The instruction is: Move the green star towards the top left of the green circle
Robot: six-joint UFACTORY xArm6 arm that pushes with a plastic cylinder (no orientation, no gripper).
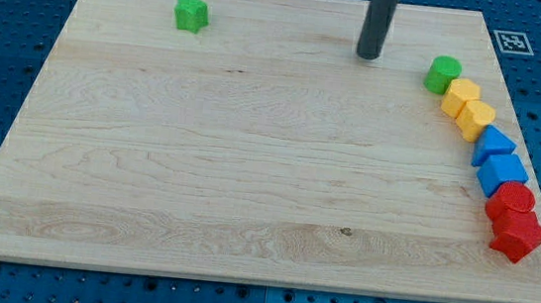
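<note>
The green star point(191, 13) lies near the top left of the wooden board point(249, 169). The green circle point(443, 75) lies near the board's right edge, at the upper end of a curved row of blocks. My tip point(368, 56) rests on the board near the view's top, well to the right of the green star and a short way left of the green circle, touching neither.
Below the green circle the row runs down the right edge: a yellow block point(461, 95), a second yellow block point(476, 120), a blue triangle point(493, 145), a blue block point(503, 174), a red circle point(512, 202) and a red star point(518, 235).
</note>
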